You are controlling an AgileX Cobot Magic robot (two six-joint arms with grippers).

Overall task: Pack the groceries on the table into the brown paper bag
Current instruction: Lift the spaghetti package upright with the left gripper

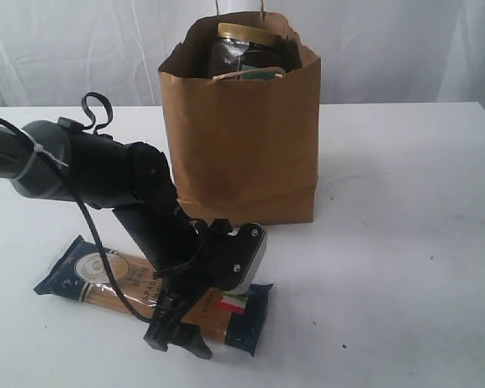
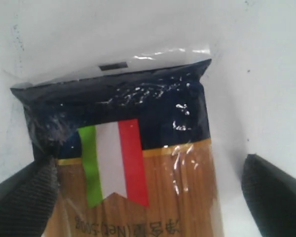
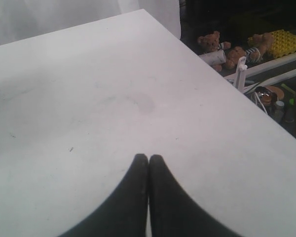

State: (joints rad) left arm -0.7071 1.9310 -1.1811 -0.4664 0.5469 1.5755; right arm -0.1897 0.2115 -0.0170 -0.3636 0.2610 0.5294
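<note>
**Spaghetti's the one left out, left claw wide open over it**

Exterior view: the brown paper bag [image 1: 242, 145] stands upright at upper centre on the table [image 1: 404, 242], with a clear jar with wide tan lid [image 1: 244, 40] poking out of its top. The navy spaghetti packet [image 1: 89, 275] lies flat at lower left, in front of the bag, and the left gripper [image 1: 178, 339] sits over its right end.

Left wrist view: the left gripper [image 2: 148, 197] is spread wide, one finger on either side of the packet [image 2: 138, 113], not clamping it.

Right wrist view: the right gripper [image 3: 148, 165] has its fingers pressed together, holding nothing, above the table [image 3: 89, 98].
</note>
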